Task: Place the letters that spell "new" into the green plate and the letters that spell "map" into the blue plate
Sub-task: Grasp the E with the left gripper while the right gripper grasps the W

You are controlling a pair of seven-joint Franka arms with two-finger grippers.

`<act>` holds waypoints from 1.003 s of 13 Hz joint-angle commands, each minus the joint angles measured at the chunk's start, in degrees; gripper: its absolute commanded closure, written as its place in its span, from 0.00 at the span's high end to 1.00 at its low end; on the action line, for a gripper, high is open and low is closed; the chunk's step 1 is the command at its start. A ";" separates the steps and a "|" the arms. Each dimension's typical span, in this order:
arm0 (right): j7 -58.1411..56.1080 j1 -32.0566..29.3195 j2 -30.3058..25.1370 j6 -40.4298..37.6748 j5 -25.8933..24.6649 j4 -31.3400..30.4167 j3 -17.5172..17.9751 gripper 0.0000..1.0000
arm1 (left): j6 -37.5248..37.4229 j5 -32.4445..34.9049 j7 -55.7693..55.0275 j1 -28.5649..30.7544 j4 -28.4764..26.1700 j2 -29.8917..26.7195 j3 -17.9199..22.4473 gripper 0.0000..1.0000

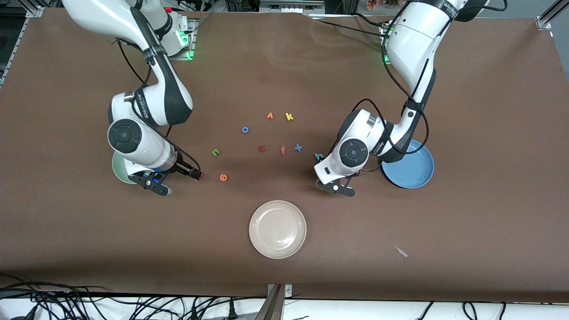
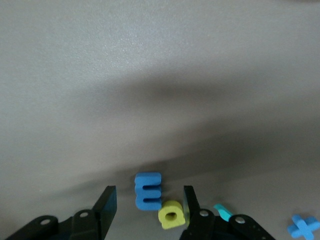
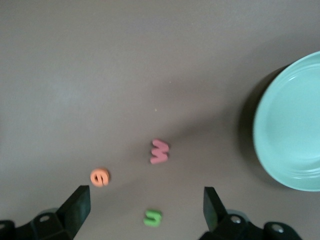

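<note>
In the left wrist view the blue "m" (image 2: 148, 191) and the yellow "a" (image 2: 172, 214) lie side by side on the table between the fingers of my left gripper (image 2: 148, 202). The jaws are open, with a gap beside the "m" and the "a" close against one finger. The teal "p" (image 2: 222, 212) lies just outside them. In the front view the left hand hides "m" and "a"; the blue plate (image 1: 411, 173) sits beside it. My right gripper (image 3: 145, 207) is open near the green plate (image 3: 295, 125), with the green "n" (image 3: 153, 217), orange "e" (image 3: 100, 177) and salmon "w" (image 3: 159, 151) below it.
A beige plate (image 1: 278, 229) sits nearest the front camera. Loose letters lie mid-table: blue "x" (image 1: 298, 148), salmon "f" (image 1: 282, 150), dark red "z" (image 1: 262, 148), blue "o" (image 1: 245, 130), yellow "k" (image 1: 289, 117) and an orange piece (image 1: 270, 116).
</note>
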 commanded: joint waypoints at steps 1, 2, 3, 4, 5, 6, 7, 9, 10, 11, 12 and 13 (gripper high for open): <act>4.99 1.02 3.64 5.54 2.89 -0.20 -0.30 1.00 | 1.33 0.95 -2.43 -1.39 -0.12 1.10 0.80 0.64; 6.49 1.11 4.70 8.00 3.43 -0.72 -0.30 1.00 | 1.33 1.04 -2.43 -1.40 -0.12 1.01 0.80 0.63; 7.11 1.03 5.58 9.33 4.91 -0.98 -0.30 1.00 | 1.33 1.04 -2.43 -1.40 -0.12 1.10 0.80 0.63; 7.20 1.11 5.94 9.51 6.66 -1.07 -0.30 1.00 | 1.33 1.04 -2.43 -1.31 -0.21 1.19 0.89 0.59; 7.29 1.20 6.73 9.51 8.07 -1.08 -0.30 1.00 | 1.33 1.04 -2.43 -1.31 -0.21 1.71 0.89 0.58; 7.29 1.20 7.34 9.52 8.26 -1.16 -0.30 1.00 | 1.33 1.04 -2.52 -1.48 -0.38 1.98 0.89 0.57; 7.29 1.11 7.44 10.12 8.26 -2.12 -0.30 1.00 | 1.42 1.04 -2.52 -1.48 -0.99 2.24 0.97 0.54; 6.59 1.02 7.26 14.15 8.26 -5.45 -0.30 1.00 | 1.42 1.04 -2.43 -1.40 -1.00 2.24 0.97 0.43; 6.07 1.02 7.17 16.61 8.26 -7.21 -0.39 1.00 | 1.42 1.65 -2.43 -1.40 -1.00 2.16 0.97 0.29; 5.63 1.02 7.09 18.11 8.18 -8.53 -0.39 1.00 | 1.33 2.43 -2.43 -1.31 -0.91 1.98 0.97 0.15; 4.84 0.94 7.00 18.82 8.26 -9.24 -0.39 1.00 | 1.33 2.70 -2.34 -1.05 -0.82 1.81 0.97 0.05; 3.53 0.85 7.00 19.79 8.26 -10.29 -0.47 0.99 | 1.07 2.71 -2.26 -0.78 -0.74 1.37 0.97 0.04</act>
